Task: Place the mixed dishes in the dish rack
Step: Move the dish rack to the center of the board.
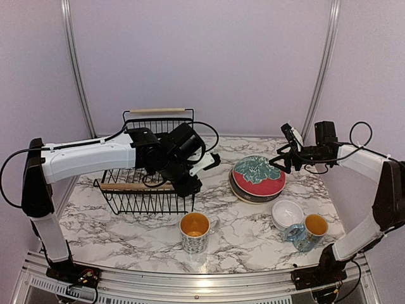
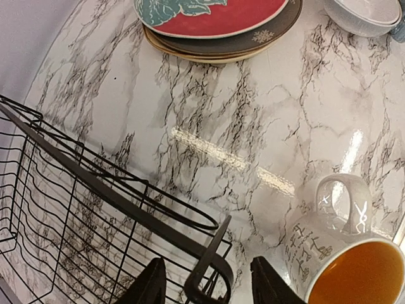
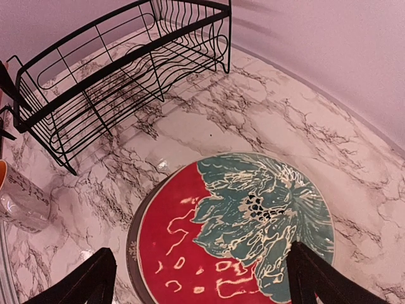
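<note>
From above, we see the left pincer [image 1: 188, 185] at the right end of the rack [image 1: 145, 201]. The red plate [image 1: 258, 177] lies on other plates, right of the rack.

Left wrist: the pincer is open and straddles the rack's rim wire.

Right wrist: the right pincer [image 3: 202, 273] is spread wide above the plate.

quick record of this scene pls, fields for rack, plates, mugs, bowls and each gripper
dish rack: left of centre, no dishes seen in it
plate stack: red plate on top, dark grey plate under it, tan plate lowest, right of the rack
centre mug: upright, in front of the rack
right mug: upright, beside the bowls
white bowls: nested, near side of the plate stack
left gripper: open, astride the rack's corner wire
right gripper: open, above the red plate, empty
</note>
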{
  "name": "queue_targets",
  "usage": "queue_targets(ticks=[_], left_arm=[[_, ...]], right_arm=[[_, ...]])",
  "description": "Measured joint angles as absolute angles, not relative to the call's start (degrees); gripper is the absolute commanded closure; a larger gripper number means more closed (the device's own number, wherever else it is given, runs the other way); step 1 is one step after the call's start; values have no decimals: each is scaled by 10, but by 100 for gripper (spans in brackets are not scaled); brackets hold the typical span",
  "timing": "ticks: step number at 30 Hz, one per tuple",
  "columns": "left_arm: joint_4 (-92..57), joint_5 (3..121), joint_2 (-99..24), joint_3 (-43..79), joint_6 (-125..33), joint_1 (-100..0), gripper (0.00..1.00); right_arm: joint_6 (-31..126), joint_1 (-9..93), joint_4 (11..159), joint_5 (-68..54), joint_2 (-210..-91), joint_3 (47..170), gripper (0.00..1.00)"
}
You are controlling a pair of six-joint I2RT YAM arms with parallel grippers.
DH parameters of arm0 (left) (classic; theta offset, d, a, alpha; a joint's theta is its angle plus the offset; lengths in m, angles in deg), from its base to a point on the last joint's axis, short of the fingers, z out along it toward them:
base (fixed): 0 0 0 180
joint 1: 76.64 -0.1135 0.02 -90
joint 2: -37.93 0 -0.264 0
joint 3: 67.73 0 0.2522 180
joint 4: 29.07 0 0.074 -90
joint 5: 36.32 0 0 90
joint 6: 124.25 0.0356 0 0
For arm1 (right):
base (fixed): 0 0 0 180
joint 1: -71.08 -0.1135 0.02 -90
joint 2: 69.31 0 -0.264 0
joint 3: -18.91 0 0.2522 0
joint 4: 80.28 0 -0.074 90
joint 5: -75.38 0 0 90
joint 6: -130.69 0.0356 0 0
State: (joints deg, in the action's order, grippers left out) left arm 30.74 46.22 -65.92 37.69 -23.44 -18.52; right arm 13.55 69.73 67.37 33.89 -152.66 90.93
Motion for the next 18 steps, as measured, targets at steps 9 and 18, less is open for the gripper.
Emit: queue_targets(ticks=[9,18], left_arm=[[279,498,-727,459,-221,-176,54],[284,453,-720,504,-270,-155,25]], right_arm=[[134,697,672,338,-1527,909,9],[132,697,669,337,-1532,910,9]])
